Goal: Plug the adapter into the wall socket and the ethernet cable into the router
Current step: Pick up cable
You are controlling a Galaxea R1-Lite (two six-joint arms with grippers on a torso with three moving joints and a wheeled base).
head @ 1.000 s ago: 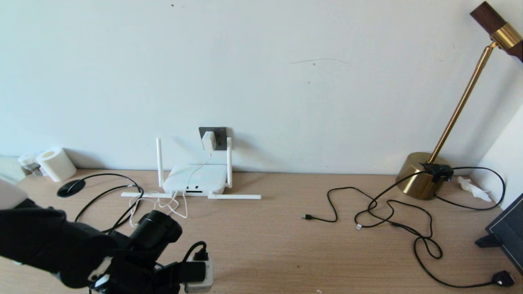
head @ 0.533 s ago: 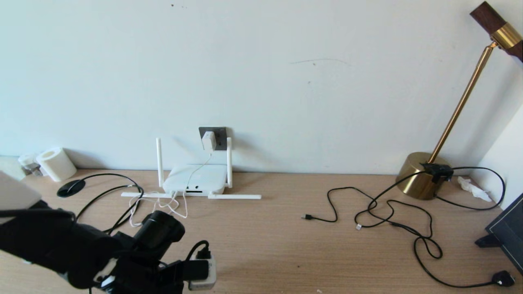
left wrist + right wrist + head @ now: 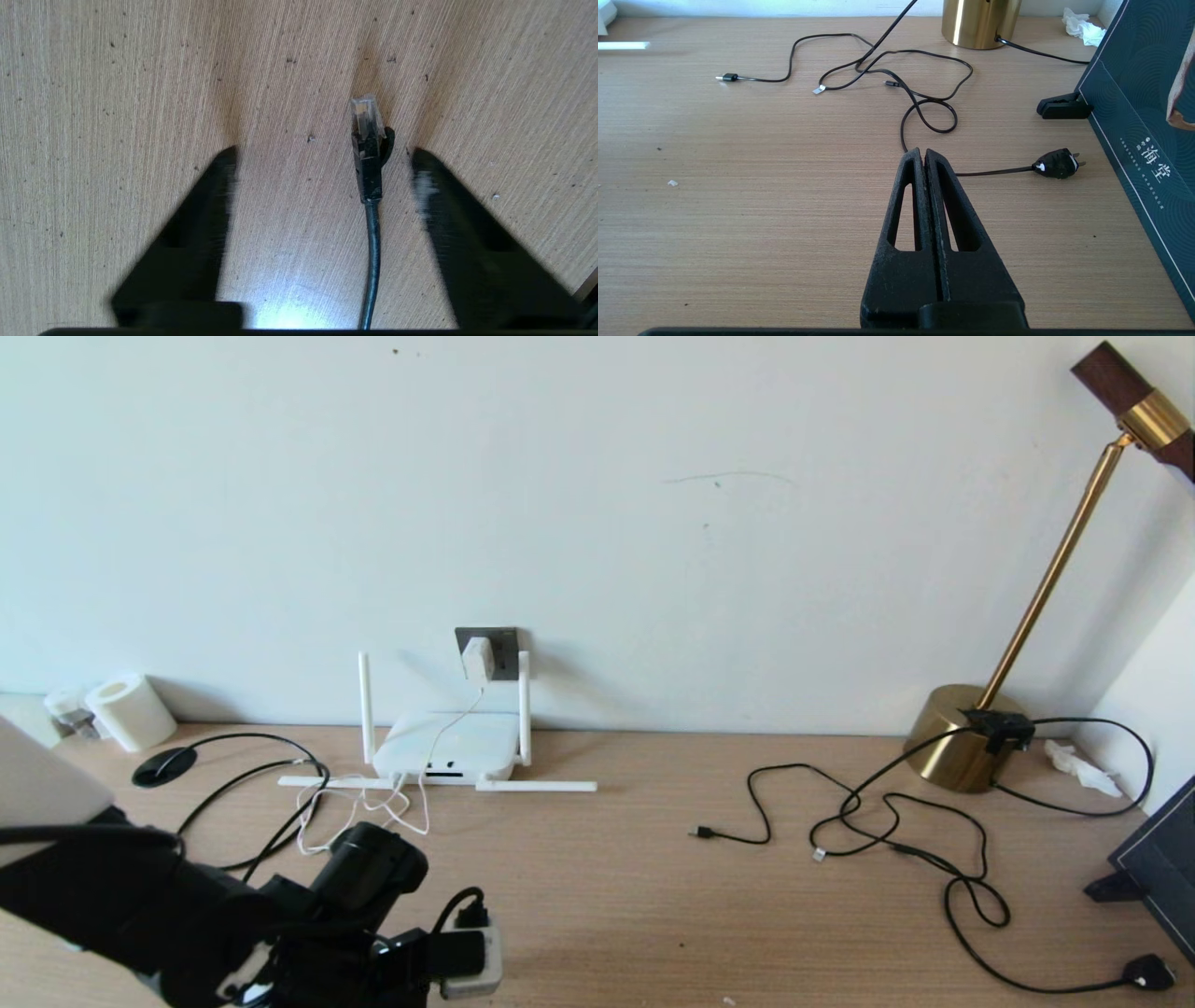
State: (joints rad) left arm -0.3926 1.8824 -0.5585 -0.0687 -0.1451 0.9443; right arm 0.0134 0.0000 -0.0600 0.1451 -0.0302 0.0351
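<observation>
My left gripper (image 3: pixel 322 172) hung low over the wooden desk (image 3: pixel 653 915) at the lower left of the head view, fingers spread wide and touching nothing. The ethernet cable (image 3: pixel 371 233) lay flat between them, its clear-tipped plug nearer one finger. The adapter (image 3: pixel 477 660) sat in the wall socket (image 3: pixel 501 642) at centre frame, directly above the router (image 3: pixel 446 747), which stood against the wall. My right gripper (image 3: pixel 924 156) was closed and empty above bare desk, near thin black cables (image 3: pixel 924 93).
</observation>
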